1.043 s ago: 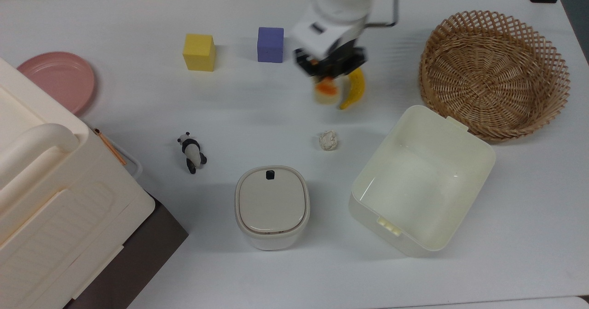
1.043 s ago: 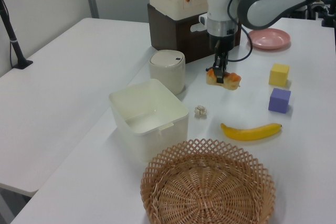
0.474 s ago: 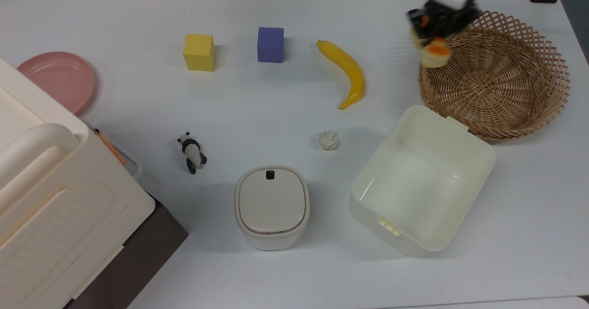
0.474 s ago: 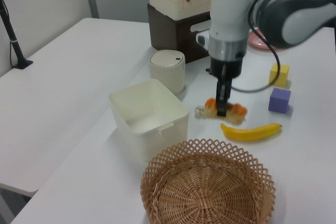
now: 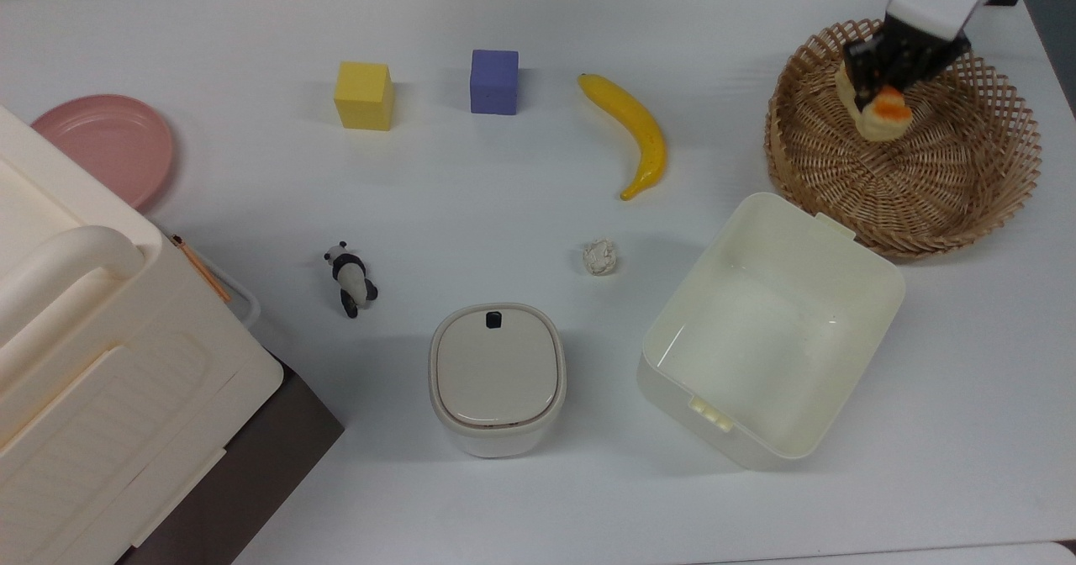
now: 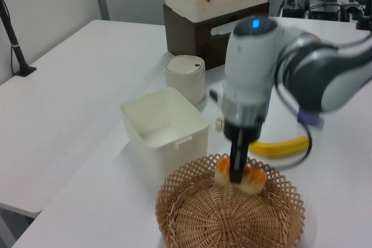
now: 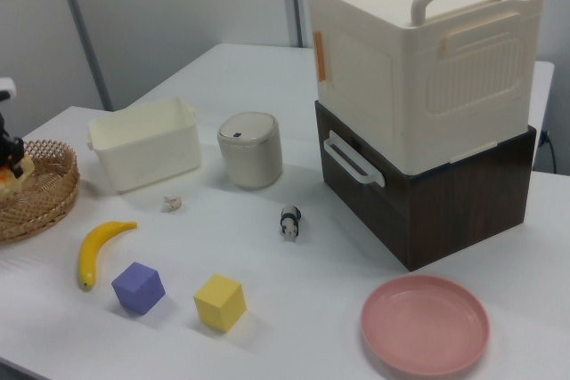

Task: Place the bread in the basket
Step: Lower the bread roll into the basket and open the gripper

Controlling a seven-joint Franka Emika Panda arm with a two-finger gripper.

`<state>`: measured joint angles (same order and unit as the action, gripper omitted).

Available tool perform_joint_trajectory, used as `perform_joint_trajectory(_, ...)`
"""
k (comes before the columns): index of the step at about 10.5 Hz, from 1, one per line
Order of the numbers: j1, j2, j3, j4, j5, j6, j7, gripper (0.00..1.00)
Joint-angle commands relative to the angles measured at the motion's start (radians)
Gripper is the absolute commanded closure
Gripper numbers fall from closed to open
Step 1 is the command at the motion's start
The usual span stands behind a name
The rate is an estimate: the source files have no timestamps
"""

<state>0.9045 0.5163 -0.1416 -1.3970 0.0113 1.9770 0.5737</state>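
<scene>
Most of the job looks done, by your inspector's reading: the bread (image 5: pixel 878 109) is off the table and carried over the basket (image 5: pixel 967 203), with only the lowering and release left.

Findings. The gripper (image 6: pixel 237 176) is clamped on the bread across its middle, fingers pointing straight down. In the left view the loaf hangs level above the woven floor, inside the lattice rim on the side nearer the banana (image 6: pixel 279 146). In the top view it sits over the part of the basket nearest the picture's upper edge, not over the centre. Whether the underside touches the weave you cannot confirm from these pictures; it reads as held clear.

Outstanding. You have not yet released the loaf, so the placement is not complete. Judged from its position, a straight drop would land it within the rim.

Surroundings. The cream tub (image 5: pixel 769 330) stands just beside the basket, and the paper ball (image 5: pixel 599 256) lies well apart from it; neither is in the way.
</scene>
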Motion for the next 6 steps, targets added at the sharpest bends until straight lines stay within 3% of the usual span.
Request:
perform_joint_trajectory(1, 0.025, 0.085, -0.013, 0.041, 0.004, 0.033, 0.037, 0.14)
perform_joint_trajectory(2, 0.03, 0.08, -0.013, 0.041, 0.004, 0.025, 0.038, 0.0)
perform_joint_trajectory(6, -0.007, -0.02, -0.013, 0.039, -0.007, -0.082, 0.031, 0.0)
